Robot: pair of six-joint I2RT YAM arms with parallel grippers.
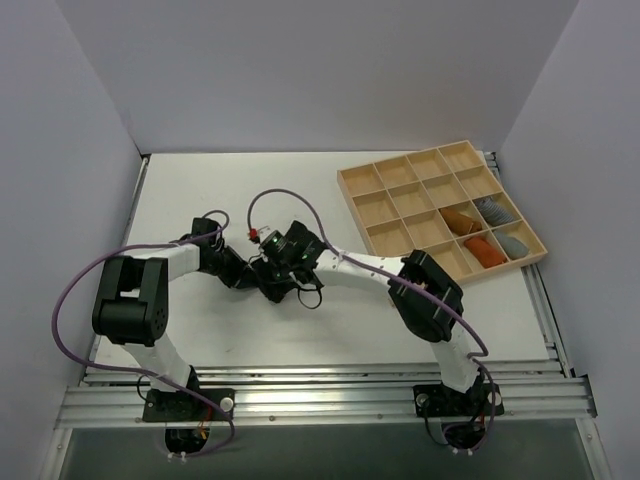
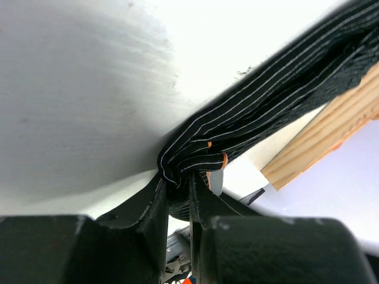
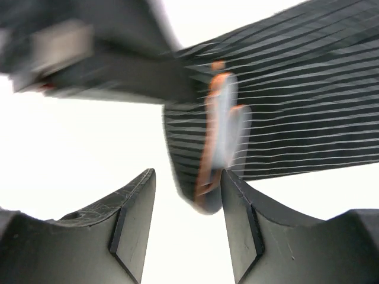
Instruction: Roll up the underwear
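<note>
Left wrist view: left end effector (image 2: 177, 189) pinches bunched, pinstriped black underwear (image 2: 266, 112); right end effector (image 3: 188, 177) gapes.

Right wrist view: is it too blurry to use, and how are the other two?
Right wrist: motion-blurred, underwear stripes smeared, background blown out white. Left wrist: sharp on the underwear, table shaded grey at left. Top external: evenly lit and sharp, though the underwear is hard to pick out.
</note>
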